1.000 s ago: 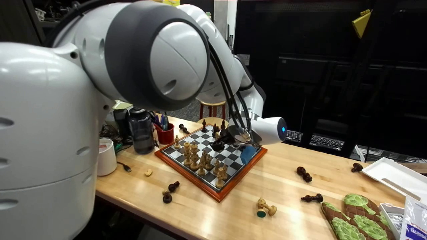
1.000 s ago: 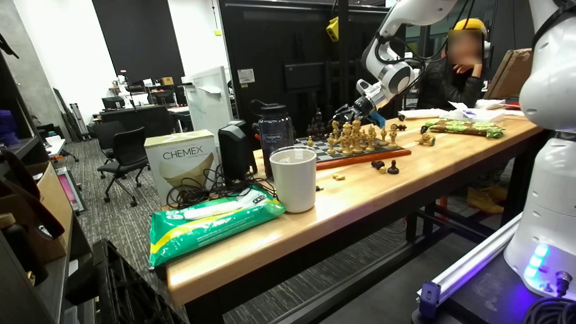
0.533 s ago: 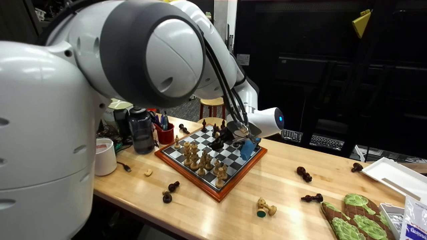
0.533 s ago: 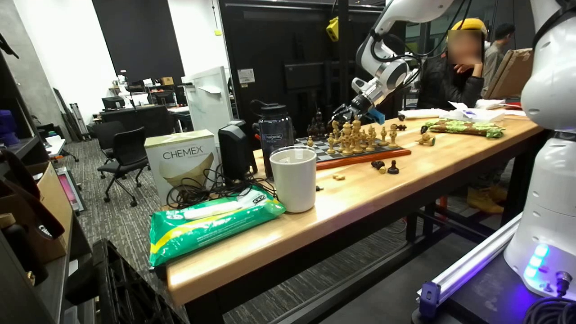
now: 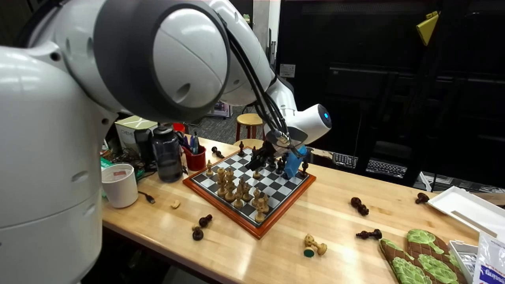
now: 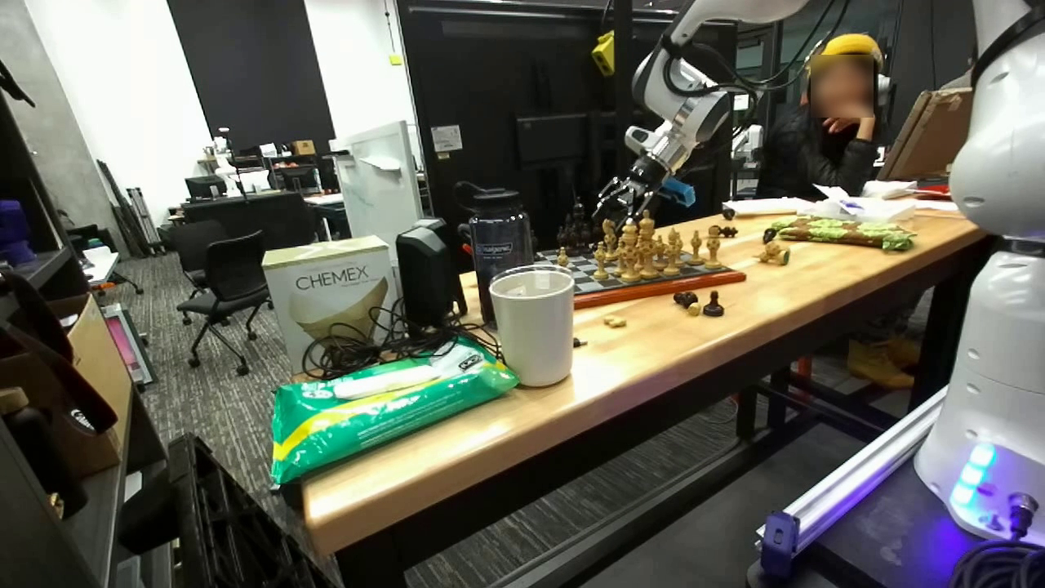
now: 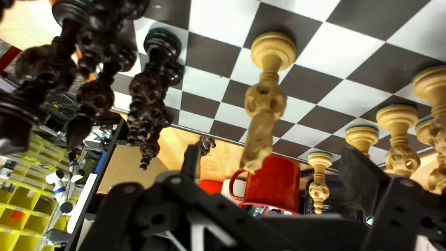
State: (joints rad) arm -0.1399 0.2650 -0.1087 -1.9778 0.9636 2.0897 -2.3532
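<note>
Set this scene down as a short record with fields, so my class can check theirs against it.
Tool: gripper, open, holding nothing, over the chessboard
Ahead of it: light chess piece, upright on the board, not gripped
Also standing there: dark pieces and more light pieces
Surface: wooden table
Beside the board: red mug holding pens; water bottle
Lying off the board: dark piece, near a leaf-patterned cloth
</note>
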